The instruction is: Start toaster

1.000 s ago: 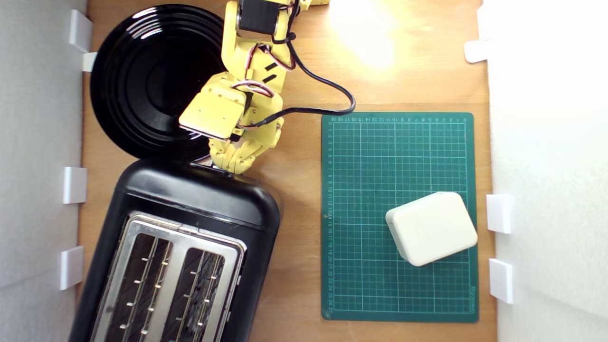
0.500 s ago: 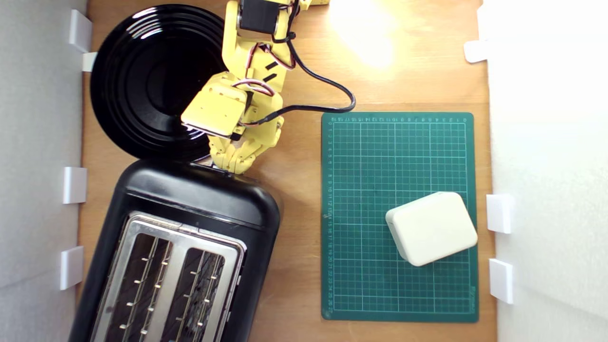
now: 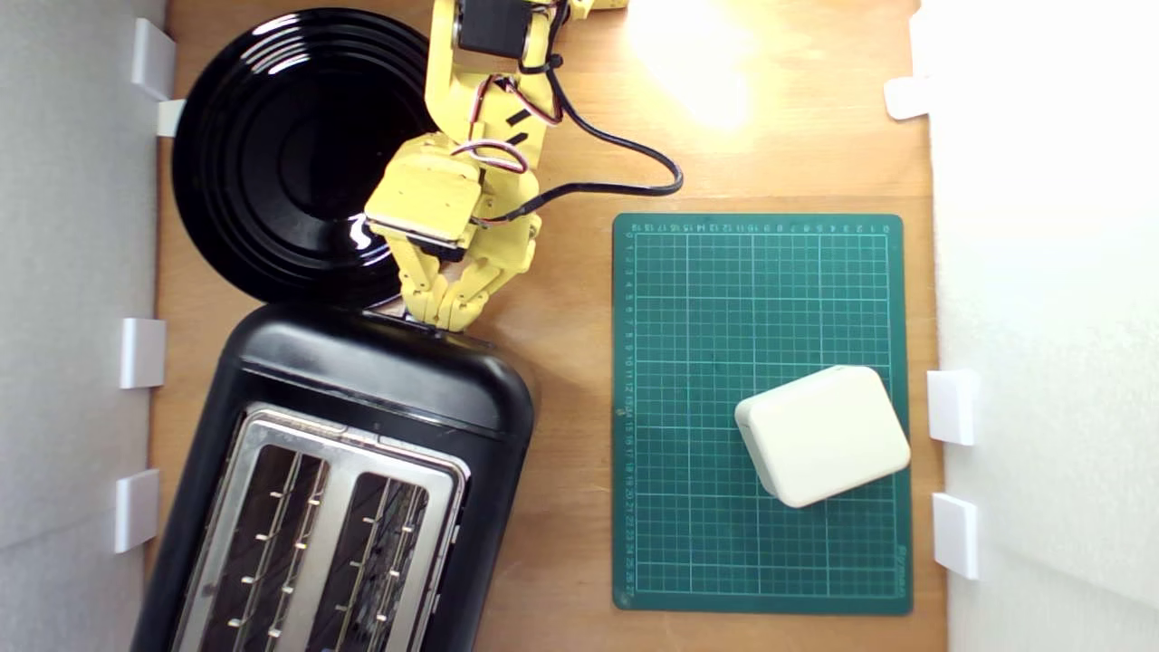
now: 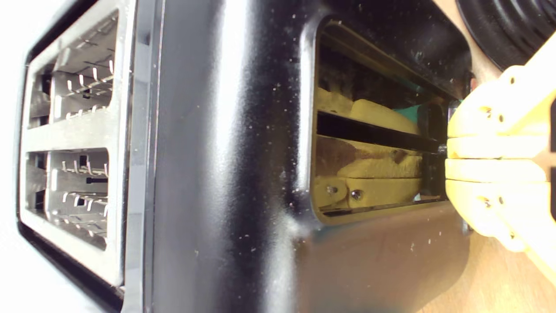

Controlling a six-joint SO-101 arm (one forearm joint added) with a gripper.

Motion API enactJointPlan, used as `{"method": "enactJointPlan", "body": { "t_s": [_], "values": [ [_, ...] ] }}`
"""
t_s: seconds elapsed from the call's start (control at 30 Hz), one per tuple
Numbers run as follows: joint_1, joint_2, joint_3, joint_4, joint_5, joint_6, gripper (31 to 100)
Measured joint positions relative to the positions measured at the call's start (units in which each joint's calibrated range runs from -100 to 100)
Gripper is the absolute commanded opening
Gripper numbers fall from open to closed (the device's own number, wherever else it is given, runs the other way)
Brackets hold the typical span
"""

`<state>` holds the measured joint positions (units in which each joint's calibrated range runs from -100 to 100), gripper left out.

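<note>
I'm seeing the glossy black plate (image 3: 281, 154) lying at ten o'clock, the rounded black plastic toaster (image 3: 362, 380) sitting at seven o'clock, my yellow gripper (image 3: 441, 317) pressing closed jaws against its end panel, the ruled green mat (image 3: 706, 299) lying at three o'clock.

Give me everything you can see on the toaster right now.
The toaster is glossy black plastic with rounded corners and a silver top plate with two empty wire-guided slots. It sits angled on the wooden table, below the black plate in the exterior view. The gripper, jaws together, is at its recessed end panel.
</note>
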<state>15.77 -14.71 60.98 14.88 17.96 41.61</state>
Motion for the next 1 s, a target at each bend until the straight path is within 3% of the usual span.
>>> {"method": "enactJointPlan", "body": {
  "t_s": [0.57, 1.0],
  "values": [
    [0.63, -1.67, -0.56, 0.10, -0.26, -0.43, 31.4],
    [0.63, -1.42, -6.30, -0.58, 8.77, -0.92, 31.4]
  ]
}}
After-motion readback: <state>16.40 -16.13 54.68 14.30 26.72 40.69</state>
